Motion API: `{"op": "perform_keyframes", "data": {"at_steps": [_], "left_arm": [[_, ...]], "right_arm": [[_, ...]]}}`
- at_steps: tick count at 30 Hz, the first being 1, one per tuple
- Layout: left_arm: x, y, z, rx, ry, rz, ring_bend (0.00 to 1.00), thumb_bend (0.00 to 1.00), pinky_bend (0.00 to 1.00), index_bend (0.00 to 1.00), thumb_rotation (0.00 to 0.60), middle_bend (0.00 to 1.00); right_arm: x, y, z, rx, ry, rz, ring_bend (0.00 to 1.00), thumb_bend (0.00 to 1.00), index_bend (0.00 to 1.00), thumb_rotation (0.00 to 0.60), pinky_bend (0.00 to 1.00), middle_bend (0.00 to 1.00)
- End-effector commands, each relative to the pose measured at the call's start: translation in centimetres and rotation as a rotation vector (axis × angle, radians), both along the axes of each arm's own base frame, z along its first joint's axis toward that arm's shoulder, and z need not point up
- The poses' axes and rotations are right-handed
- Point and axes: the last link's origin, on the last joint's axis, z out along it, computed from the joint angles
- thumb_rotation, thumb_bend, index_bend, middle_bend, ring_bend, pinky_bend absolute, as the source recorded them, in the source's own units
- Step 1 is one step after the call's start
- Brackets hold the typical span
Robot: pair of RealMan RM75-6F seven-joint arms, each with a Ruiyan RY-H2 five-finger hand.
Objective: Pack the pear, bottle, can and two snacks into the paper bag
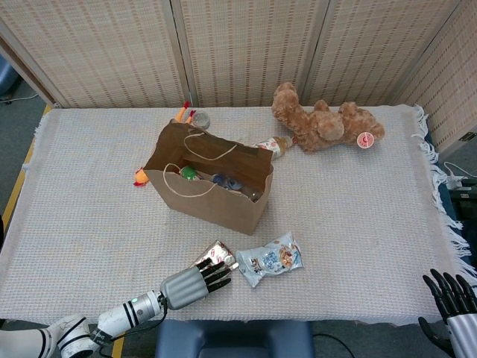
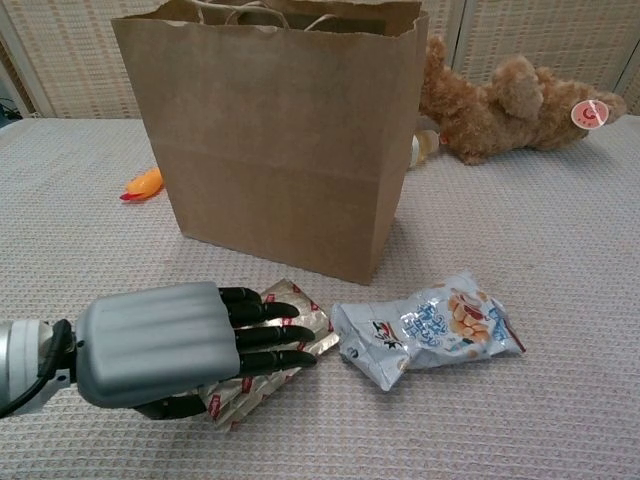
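The brown paper bag (image 1: pixel 216 201) (image 2: pixel 280 150) stands open mid-table; inside I see a green item (image 1: pixel 189 173) and a bluish one (image 1: pixel 223 181). A gold-and-red snack packet (image 1: pixel 218 252) (image 2: pixel 300 305) lies in front of the bag, with a blue-white snack packet (image 1: pixel 270 259) (image 2: pixel 430 328) beside it to the right. My left hand (image 1: pixel 195 282) (image 2: pixel 190 345) lies flat over the gold packet, fingers stretched out across it and thumb low beside it. My right hand (image 1: pixel 451 298) hangs off the table's near right corner, fingers apart, holding nothing.
A brown teddy bear (image 1: pixel 324 123) (image 2: pixel 510 100) lies at the back right, a small bottle-like toy (image 1: pixel 272 146) between it and the bag. An orange toy (image 1: pixel 140 176) (image 2: pixel 145 183) sits left of the bag. Small items (image 1: pixel 195 116) lie behind the bag.
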Motion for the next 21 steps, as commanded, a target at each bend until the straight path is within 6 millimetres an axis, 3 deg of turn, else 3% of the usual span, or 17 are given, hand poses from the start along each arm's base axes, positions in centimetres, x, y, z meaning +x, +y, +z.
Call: {"op": "perform_keyframes", "data": {"at_steps": [1,4,9,12,16,21], "left_arm": [[0.2,0.5,-0.3,0.009,0.01,0.004,0.0,0.36,0.23,0.0,0.6,0.0],[0.3,0.9,-0.4,0.022,0.015,0.002,0.08,0.39,0.33,0.06,0.6,0.06],[0.0,1.3,-0.5,0.045,0.01,-0.001,0.45,0.55,0.65,0.42,0.6,0.46],[-0.7,1.3,-0.4,0.054,0.017,0.012,0.62,0.62,0.77,0.6,0.6,0.65],[-1.5,1.4,0.6,0.088,0.017,0.026,0.7,0.67,0.83,0.68,0.6,0.74],[-2.4,1.9,3.3,0.158,-0.001,0.082,0.71,0.67,0.83,0.7,0.6,0.76]], "right_arm": [[0.0,0.0,0.0,0.0,-0.001,0.0,0.0,0.23,0.0,0.6,0.0,0.0],[0.0,0.0,0.0,0.0,0.0,-0.001,0.0,0.23,0.0,0.6,0.0,0.0],[0.0,0.0,0.0,0.0,-0.001,-0.001,0.0,0.23,0.0,0.6,0.0,0.0],[0.0,0.0,0.0,0.0,-0.001,-0.002,0.0,0.23,0.0,0.6,0.0,0.0],[0.0,0.1,0.0,-0.001,-0.002,-0.002,0.0,0.23,0.0,0.6,0.0,0.0],[0.0,0.1,0.0,-0.003,-0.001,-0.003,0.0,0.23,0.0,0.6,0.0,0.0]]}}
